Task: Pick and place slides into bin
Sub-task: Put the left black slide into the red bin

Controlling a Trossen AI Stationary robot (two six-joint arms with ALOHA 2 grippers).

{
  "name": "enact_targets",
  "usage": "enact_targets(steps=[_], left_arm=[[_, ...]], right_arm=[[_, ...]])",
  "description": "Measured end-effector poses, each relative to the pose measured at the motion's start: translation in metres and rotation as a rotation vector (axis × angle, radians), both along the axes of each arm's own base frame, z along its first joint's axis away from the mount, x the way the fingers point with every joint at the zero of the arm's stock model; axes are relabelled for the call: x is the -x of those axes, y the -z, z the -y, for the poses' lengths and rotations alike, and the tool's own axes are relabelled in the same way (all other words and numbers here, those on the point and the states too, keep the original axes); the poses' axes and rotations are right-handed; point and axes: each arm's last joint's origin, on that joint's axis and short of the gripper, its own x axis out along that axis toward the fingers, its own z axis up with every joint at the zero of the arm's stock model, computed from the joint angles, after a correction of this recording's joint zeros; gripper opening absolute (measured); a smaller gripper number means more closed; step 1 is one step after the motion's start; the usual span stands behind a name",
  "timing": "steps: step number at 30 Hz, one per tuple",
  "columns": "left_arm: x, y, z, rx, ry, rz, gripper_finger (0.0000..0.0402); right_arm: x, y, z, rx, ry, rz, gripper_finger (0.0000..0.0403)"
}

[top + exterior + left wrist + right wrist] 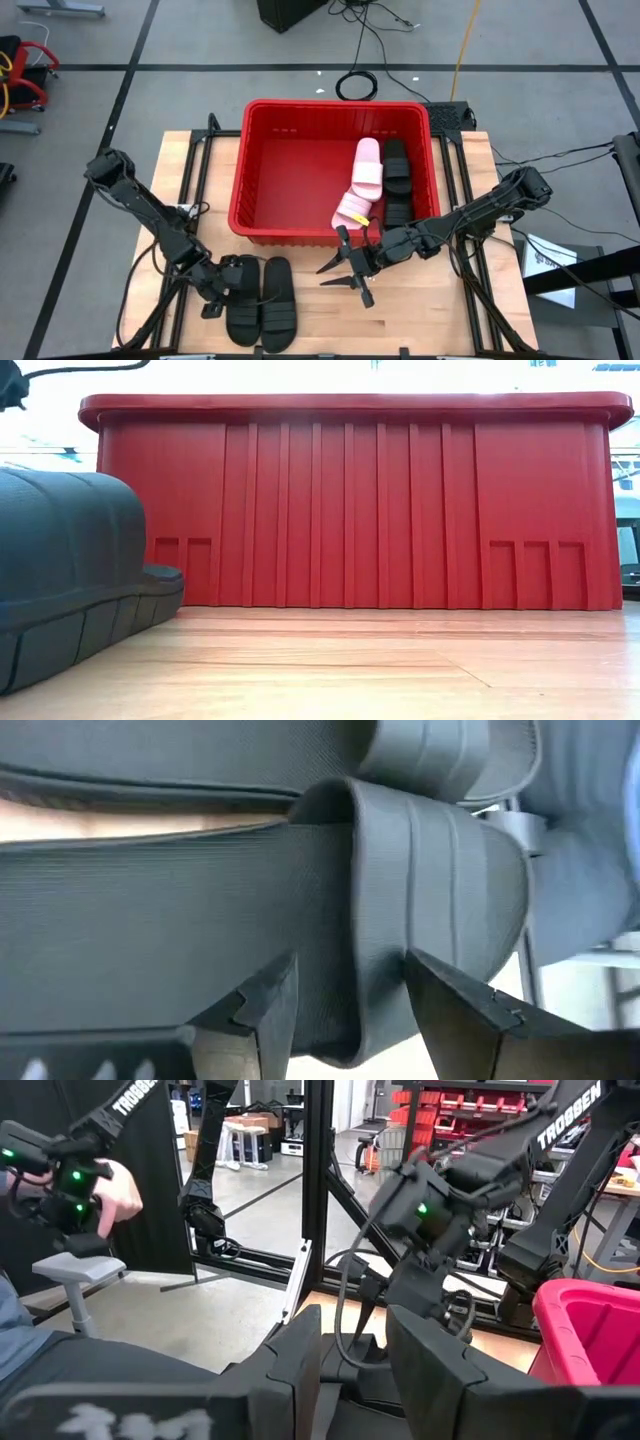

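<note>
Two black slides lie side by side on the table at the near left, soles down: one [246, 305] and one [279, 305]. My left gripper [222, 288] is at the left one's strap and part open. A black slide [70, 580] rests on the table in the low view. The red bin [340, 103] stands at the far middle. In its right part lie two pale pink slides [362, 180] and two black slides [397, 180]. My right gripper [345, 278] is open and empty over the table, just in front of the bin's near wall. My left gripper has the ribbed strap's side edge [372, 970] between its two fingers [455, 1010], and open space remains in the gap. The fingers come from the table's left, low and angled mostly downward. The slide lies flat on the table.
The bin's near wall [350, 510] rises high above the tabletop. Bare wood shows in front of it [430, 300]. Dark frame rails run along the table's edges. Beyond the table, a person's hand [100, 1190] holds a control handle.
</note>
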Motion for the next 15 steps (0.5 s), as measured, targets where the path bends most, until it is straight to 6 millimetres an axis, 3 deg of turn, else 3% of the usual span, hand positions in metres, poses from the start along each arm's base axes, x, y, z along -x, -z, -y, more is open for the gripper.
enact_targets(steps=[8,15], left_arm=[[0.002,0.024,-0.007,0.179,0.018,0.066,0.0184],[0.004,0.028,-0.008,0.22,0.026,0.096,0.0184]], right_arm=[[0.0,0.0,0.0,0.001,0.004,-0.001,0.0105],[0.0,0.001,0.001,0.009,0.049,-0.007,0.0105]])
